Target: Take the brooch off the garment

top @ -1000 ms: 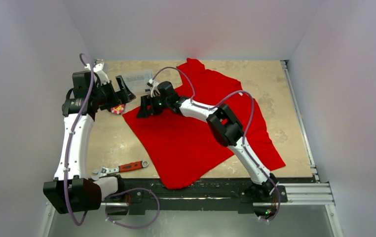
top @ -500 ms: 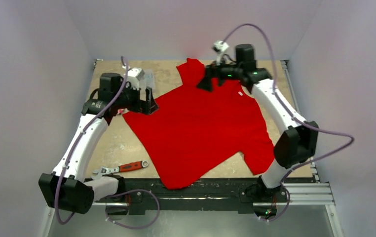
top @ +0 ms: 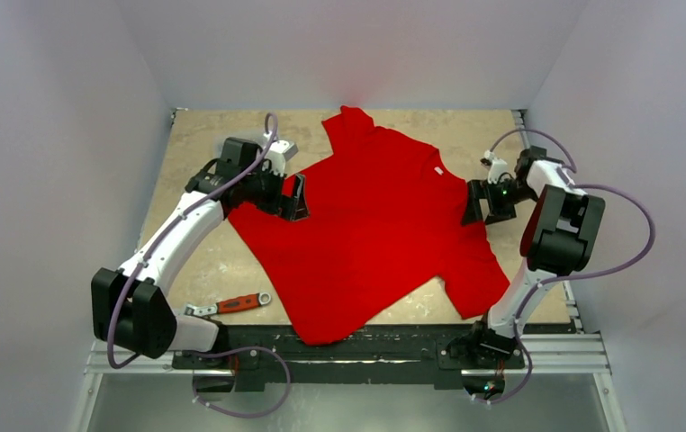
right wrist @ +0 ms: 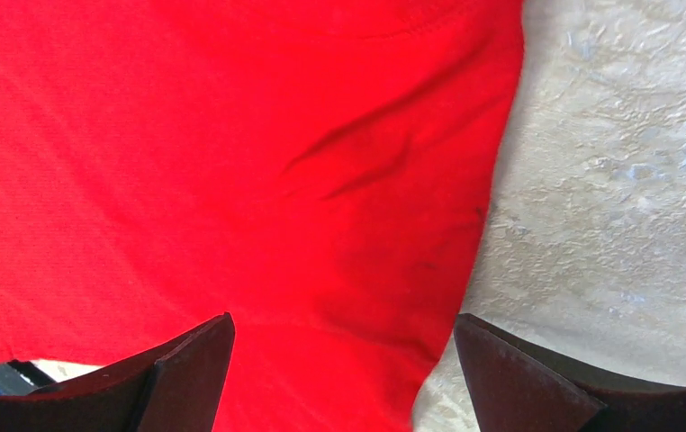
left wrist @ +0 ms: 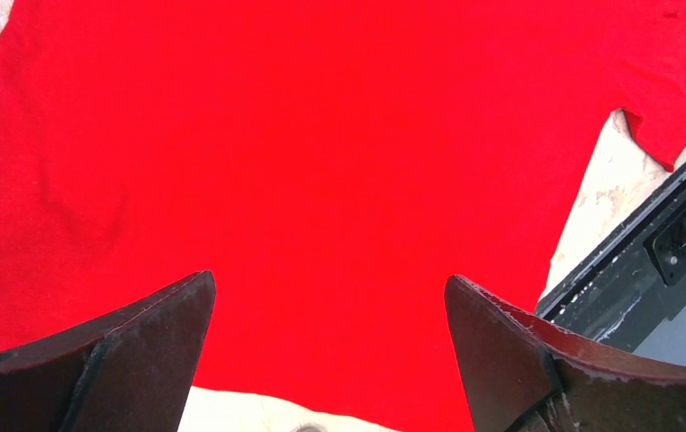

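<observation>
The garment, a bright red T-shirt (top: 366, 225), lies spread flat on the table with a small white tag (top: 437, 171) at its neck. The brooch shows in no view. My left gripper (top: 294, 198) is open and empty over the shirt's left edge. In the left wrist view it (left wrist: 330, 297) hangs over plain red cloth (left wrist: 321, 135). My right gripper (top: 479, 202) is open and empty at the shirt's right edge. In the right wrist view it (right wrist: 344, 333) straddles the cloth's edge (right wrist: 186, 135), with bare table to its right.
A red-handled wrench (top: 231, 304) lies on the beige table (top: 528, 153) near the front left. The black front rail (left wrist: 645, 261) runs along the near edge. White walls close in the left, back and right sides.
My right gripper swung from the shirt's left edge across to its right edge. My left gripper moved right, from beside the shirt onto its left edge.
</observation>
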`<state>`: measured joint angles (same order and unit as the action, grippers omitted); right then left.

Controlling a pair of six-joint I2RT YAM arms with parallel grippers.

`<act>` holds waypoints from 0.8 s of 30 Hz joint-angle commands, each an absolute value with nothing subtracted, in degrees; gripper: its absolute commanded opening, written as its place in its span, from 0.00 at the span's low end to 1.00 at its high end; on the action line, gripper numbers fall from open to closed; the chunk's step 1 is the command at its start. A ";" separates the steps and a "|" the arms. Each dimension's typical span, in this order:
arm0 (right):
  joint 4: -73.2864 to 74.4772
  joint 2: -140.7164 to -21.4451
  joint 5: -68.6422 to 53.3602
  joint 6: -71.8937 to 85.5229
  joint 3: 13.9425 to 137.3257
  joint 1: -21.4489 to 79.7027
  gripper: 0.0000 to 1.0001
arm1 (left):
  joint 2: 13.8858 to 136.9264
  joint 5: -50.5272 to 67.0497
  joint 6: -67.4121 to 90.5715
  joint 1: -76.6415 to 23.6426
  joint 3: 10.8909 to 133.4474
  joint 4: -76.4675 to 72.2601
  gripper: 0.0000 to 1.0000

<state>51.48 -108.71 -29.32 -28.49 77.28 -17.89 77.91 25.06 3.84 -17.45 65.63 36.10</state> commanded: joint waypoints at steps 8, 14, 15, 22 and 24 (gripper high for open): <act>56.23 -106.22 -32.45 -32.72 83.00 -19.14 0.93 | 75.11 22.39 2.46 -17.10 64.83 36.76 1.00; 55.48 -104.94 -35.25 -29.69 81.30 -14.42 0.94 | 75.00 21.79 2.02 -16.32 65.30 37.21 1.00; 54.71 -105.56 -35.39 -29.04 80.44 -13.95 0.94 | 75.17 21.80 2.15 -16.12 65.49 37.23 1.00; 50.51 -110.33 -33.70 -27.86 77.83 -13.78 0.94 | 75.19 22.71 3.29 -14.58 65.92 37.62 1.00; 49.90 -110.87 -32.47 -27.72 77.58 -14.31 0.94 | 75.02 22.81 3.43 -14.42 65.64 37.64 1.00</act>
<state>52.36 -110.26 -33.85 -28.77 78.37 -13.21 76.38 22.26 3.38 -15.14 64.90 38.33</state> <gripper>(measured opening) 0.936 0.998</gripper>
